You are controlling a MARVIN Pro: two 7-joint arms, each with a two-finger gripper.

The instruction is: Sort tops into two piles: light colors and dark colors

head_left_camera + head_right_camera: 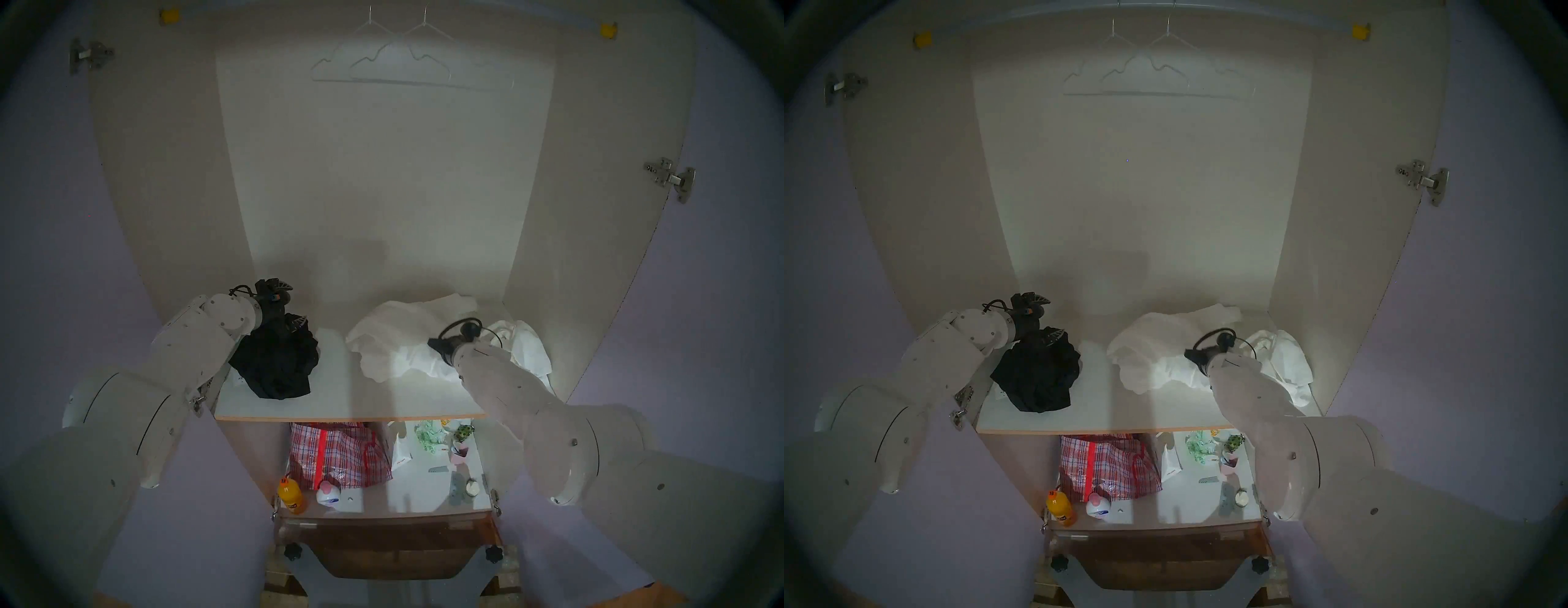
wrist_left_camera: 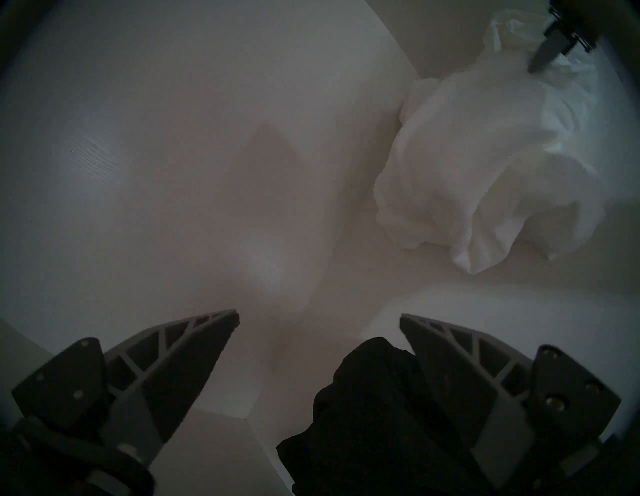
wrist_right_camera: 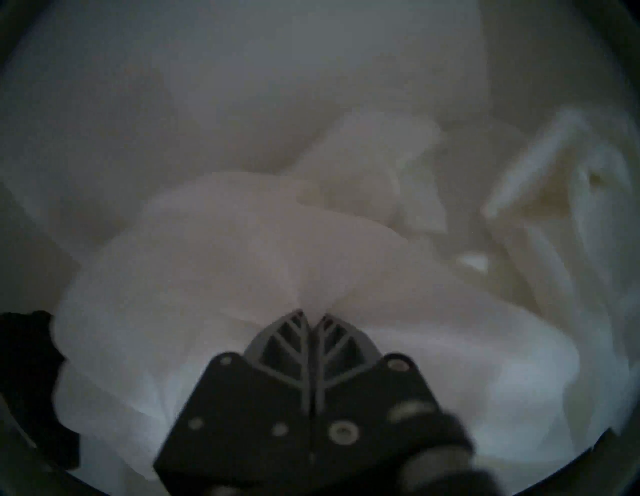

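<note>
The black garment (image 1: 275, 365) lies bunched at the left of the white wardrobe shelf (image 1: 339, 395). My left gripper (image 1: 290, 303) is open and empty just above its far edge; in the left wrist view (image 2: 318, 317) the black cloth (image 2: 374, 415) lies below the right finger. The white garments (image 1: 394, 339) form a larger heap at the right. My right gripper (image 3: 311, 313) is shut with its tips pinching a fold of the white heap (image 3: 242, 259). In the head views its fingers are hidden behind the wrist (image 1: 445, 344).
The wardrobe's side walls close in both arms. Two wire hangers (image 1: 399, 59) hang from the rail high above. The lower shelf holds a red-checked bag (image 1: 339, 454), an orange bottle (image 1: 290, 494), a white carton (image 1: 401, 452) and small items.
</note>
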